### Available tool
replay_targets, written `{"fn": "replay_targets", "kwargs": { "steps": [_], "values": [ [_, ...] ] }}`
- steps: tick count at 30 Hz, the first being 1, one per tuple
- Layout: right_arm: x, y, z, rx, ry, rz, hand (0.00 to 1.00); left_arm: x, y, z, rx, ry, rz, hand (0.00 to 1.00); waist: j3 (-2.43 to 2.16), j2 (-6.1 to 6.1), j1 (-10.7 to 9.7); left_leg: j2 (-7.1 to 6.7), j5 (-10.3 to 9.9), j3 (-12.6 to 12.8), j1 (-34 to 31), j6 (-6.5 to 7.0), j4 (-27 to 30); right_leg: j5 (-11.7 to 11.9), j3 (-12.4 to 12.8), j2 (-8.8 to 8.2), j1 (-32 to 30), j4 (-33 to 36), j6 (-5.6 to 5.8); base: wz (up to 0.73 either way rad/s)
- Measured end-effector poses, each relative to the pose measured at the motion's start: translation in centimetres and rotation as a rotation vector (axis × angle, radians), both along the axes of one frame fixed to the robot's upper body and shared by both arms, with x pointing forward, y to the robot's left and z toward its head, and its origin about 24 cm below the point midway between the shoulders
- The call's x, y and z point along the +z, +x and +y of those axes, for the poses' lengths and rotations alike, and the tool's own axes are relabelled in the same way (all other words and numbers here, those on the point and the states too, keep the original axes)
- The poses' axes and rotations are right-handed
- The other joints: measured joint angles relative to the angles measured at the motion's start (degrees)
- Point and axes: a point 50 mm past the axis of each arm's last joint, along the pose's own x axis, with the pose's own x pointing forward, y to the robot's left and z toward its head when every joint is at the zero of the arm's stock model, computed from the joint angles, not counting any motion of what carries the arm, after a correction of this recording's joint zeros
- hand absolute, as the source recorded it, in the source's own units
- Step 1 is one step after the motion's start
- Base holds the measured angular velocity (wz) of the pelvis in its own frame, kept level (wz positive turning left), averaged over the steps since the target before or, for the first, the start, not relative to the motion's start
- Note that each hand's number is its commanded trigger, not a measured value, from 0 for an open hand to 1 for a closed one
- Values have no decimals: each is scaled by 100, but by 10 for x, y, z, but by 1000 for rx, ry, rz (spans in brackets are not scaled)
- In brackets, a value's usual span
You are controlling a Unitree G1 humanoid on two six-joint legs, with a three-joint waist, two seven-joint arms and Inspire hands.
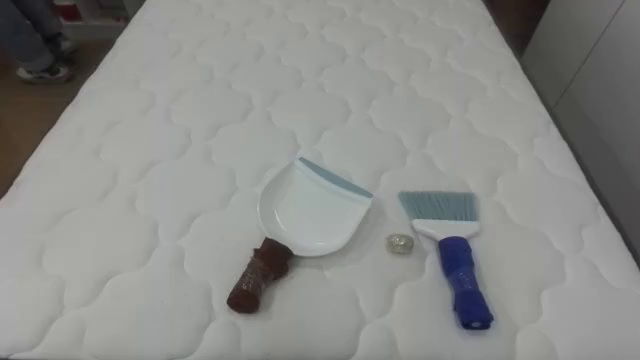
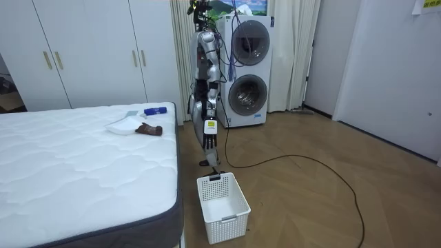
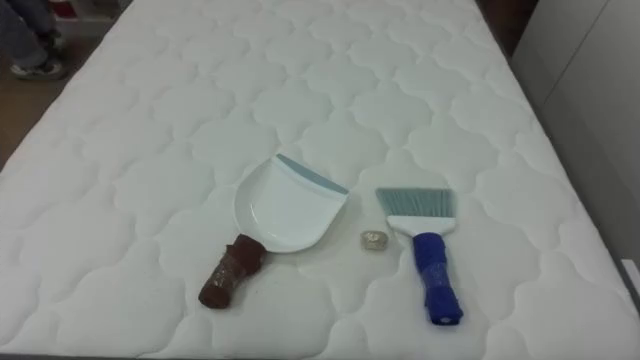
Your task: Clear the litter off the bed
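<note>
A white dustpan with a brown wrapped handle lies on the white quilted mattress, its blue-grey lip turned away from me. To its right lies a brush with grey-blue bristles and a blue handle pointing towards me. Between the two sits a small crumpled scrap. In the room view I stand upright at the bed's edge, by the dustpan and brush. My left hand hangs at my side and my right hand hangs beyond my body.
A white laundry basket stands on the wooden floor by the bed's corner. Stacked washing machines are behind me and white wardrobes beyond the bed. A person's shoes show past the far left of the mattress.
</note>
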Motion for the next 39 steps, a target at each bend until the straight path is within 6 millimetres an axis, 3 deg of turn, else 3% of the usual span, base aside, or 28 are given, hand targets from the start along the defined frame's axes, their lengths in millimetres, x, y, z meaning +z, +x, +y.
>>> {"fn": "replay_targets", "kwargs": {
  "steps": [15,20,25,28,39],
  "values": [
    [2,15,-1,17,2,-56,0,2,5,6,-10,-1,-14,0,-5,6,13,5,0,19,2,0,-11,0,-12,-2,-8,1,0,0],
    [2,15,0,28,6,-72,0,4,16,7,-22,10,-78,0,-18,25,33,16,0,50,-8,0,-40,0,-4,0,-42,3,0,-2],
    [3,20,0,39,6,-121,0,12,48,10,-49,61,-254,0,-20,19,139,15,1,78,-35,1,-42,1,16,2,-80,4,0,-2],
    [4,22,0,41,1,-147,0,20,67,10,-59,91,-357,0,-54,16,133,14,3,80,-95,1,-38,1,4,1,-131,6,0,0],
    [6,32,1,55,1,-234,0,57,128,3,-130,156,-719,0,-45,6,-1,28,5,199,-86,1,1,0,-11,-9,-63,-11,0,1]
  ]
}}
